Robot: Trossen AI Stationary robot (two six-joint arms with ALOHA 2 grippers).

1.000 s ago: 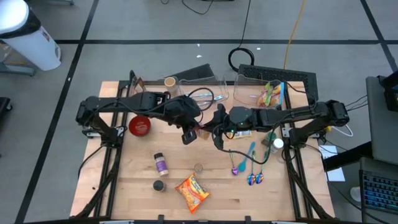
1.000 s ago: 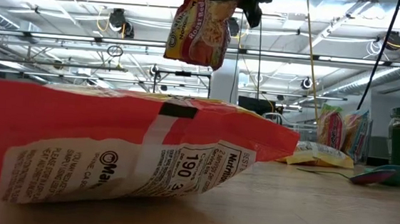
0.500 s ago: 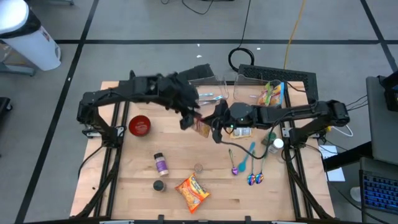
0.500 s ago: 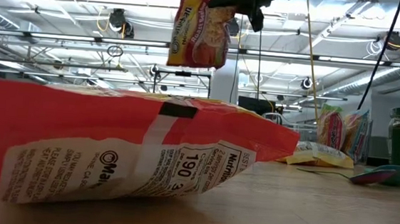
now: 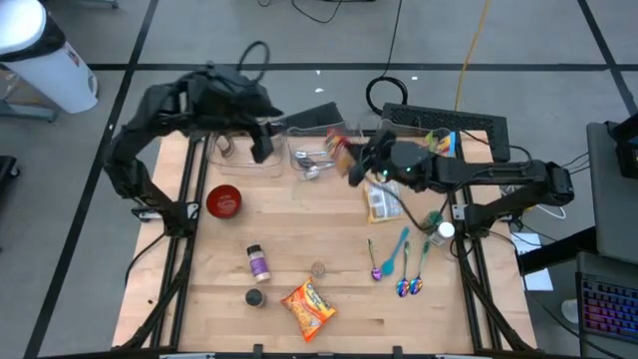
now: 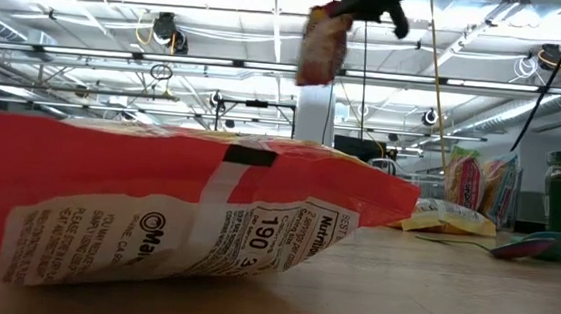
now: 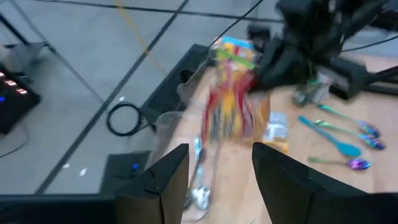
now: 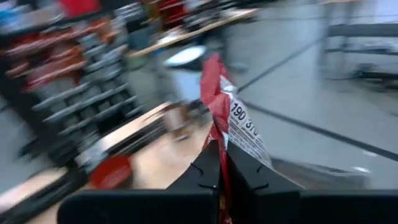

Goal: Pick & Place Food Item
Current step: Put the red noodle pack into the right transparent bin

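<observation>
- At the far middle of the tabletop (image 5: 329, 259), the right gripper (image 5: 351, 163) has its fingers (image 8: 211, 168) pressed together on a food packet (image 5: 337, 148), pinching its edge; the packet hangs in the air, clear of the wood.
- In the low view the packet (image 6: 321, 45) dangles high up from the dark gripper (image 6: 365, 1), its bottom free.
- The packet hangs just over a clear container (image 5: 319, 155) that holds metal cutlery, at the far edge of the tabletop.
- The right arm (image 5: 469, 175) reaches in from the right side, crossing above a flat packet (image 5: 383, 202) that lies on the wood.
- The left gripper (image 5: 261, 148) sits to the left of the container, near the far edge, with its fingers (image 7: 163, 180) spread apart and nothing between them.
- A red bowl (image 5: 223, 200) stands on the left part of the tabletop.
- A small bottle (image 5: 258, 262) lies nearer, left of centre, and a dark round lid (image 5: 255, 297) lies just near of it.
- An orange noodle packet (image 5: 308, 307) lies at the near edge, in the middle.
- Coloured spoons (image 5: 397, 257) lie to the right of centre.
- Another bright snack bag (image 5: 435, 150) lies at the far right, by a keyboard (image 5: 449, 122).
</observation>
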